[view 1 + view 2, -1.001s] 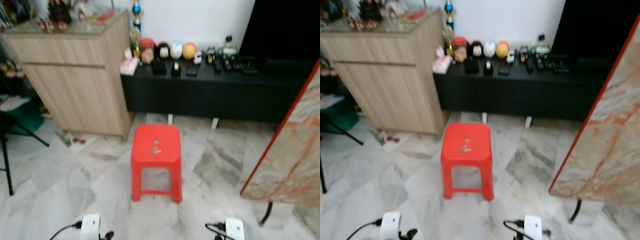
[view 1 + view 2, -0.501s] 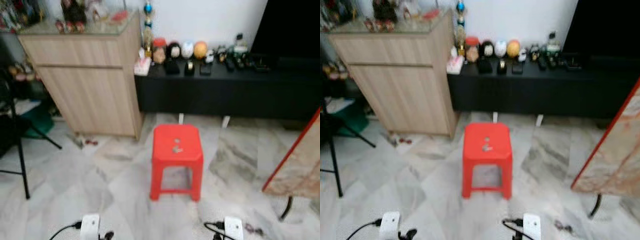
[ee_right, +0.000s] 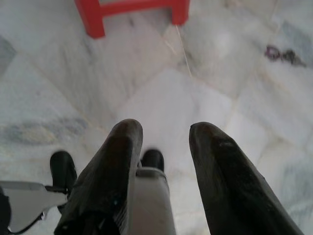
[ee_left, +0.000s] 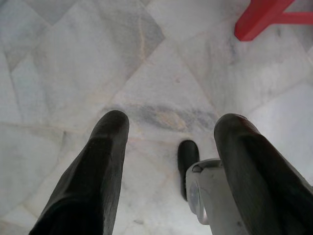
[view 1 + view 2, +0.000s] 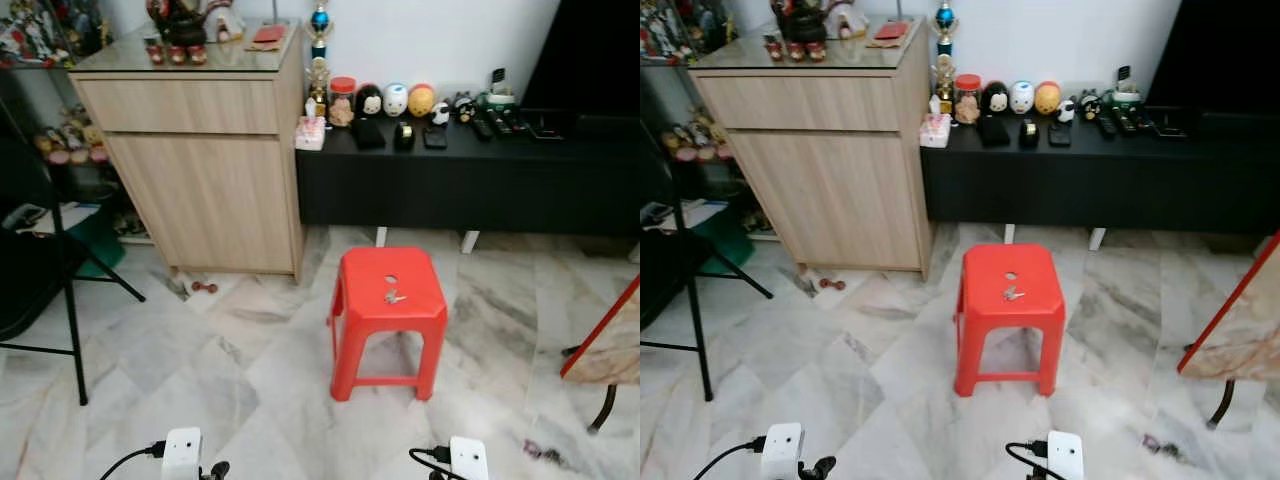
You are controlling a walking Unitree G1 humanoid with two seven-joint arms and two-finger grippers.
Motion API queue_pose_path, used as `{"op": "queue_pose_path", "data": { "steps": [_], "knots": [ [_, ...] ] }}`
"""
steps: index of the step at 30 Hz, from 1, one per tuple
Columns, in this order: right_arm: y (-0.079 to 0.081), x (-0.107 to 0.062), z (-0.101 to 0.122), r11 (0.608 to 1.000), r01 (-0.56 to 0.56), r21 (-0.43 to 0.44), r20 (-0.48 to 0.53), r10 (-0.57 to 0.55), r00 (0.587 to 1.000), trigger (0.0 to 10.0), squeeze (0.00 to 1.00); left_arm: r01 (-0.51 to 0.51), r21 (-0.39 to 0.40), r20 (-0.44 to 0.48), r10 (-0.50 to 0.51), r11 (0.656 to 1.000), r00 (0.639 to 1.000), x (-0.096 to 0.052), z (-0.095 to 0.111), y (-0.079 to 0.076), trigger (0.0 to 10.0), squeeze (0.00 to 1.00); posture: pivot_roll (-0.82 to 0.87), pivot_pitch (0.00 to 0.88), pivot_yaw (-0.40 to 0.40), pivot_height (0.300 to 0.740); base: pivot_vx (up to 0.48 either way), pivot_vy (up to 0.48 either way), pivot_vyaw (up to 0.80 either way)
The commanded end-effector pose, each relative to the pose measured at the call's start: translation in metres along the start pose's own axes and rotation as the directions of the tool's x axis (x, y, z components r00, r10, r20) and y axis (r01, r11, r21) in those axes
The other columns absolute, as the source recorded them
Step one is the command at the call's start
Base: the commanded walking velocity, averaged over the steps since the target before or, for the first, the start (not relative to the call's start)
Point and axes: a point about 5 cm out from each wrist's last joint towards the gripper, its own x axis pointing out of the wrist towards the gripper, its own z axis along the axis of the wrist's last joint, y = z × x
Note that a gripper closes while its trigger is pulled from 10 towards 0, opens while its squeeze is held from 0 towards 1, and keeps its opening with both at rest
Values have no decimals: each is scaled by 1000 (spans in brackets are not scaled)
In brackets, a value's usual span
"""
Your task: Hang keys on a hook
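Observation:
A small bunch of keys point(image 5: 395, 296) lies on top of a red plastic stool point(image 5: 388, 318) standing on the marble floor, ahead and a little right of centre. Both arms hang low at the bottom edge of the eye views. In the left wrist view my left gripper point(image 4: 171, 129) is open over bare floor, with a stool leg point(image 4: 259, 18) in the corner. In the right wrist view my right gripper point(image 3: 165, 134) is open above the floor, the stool's legs point(image 3: 132, 11) beyond it. Nothing is held in either one.
A wooden cabinet point(image 5: 205, 165) stands at the left with figurines on top. A low black TV bench point(image 5: 470, 175) runs along the back wall with small ornaments. A black folding chair point(image 5: 70, 320) is at the left. A marble panel point(image 5: 610, 345) leans at the right.
The camera has swung left and sharpened: the stool and cabinet now sit further right in the picture, and the marble panel has slid to the right edge. The arms hang as before.

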Motion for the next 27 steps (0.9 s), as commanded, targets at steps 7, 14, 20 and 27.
{"op": "queue_pose_path", "data": {
  "steps": [7, 14, 20, 27],
  "knots": [
    [-3, -1, -3, 1000, 6, 0, -9, -6, 1000, 10000, 0, 9, 10, -32, -8, 1000, 999, -1, -6, -1, 10000, 0, 3, 0, 22, 740, 0, 0, 0],
    [-2, -1, -3, 1000, 4, -1, -6, -4, 1000, 10000, 0, 9, 18, -31, -9, 1000, 999, -1, -6, -1, 10000, 0, 3, 0, 24, 740, 288, 0, 0],
    [-2, -1, -3, 1000, -2, -7, -7, 2, 1000, 10000, 0, 11, 19, -29, -10, 1000, 1000, -1, -5, -1, 10000, 0, 3, 0, 24, 740, 273, 0, 0],
    [-1, 0, -1, 1000, -12, -28, -2, 12, 1000, 10000, 0, 12, 17, -27, -11, 1000, 1000, -1, -5, -1, 10000, 0, 3, 0, 23, 740, 281, 0, 0]
  ]
}}
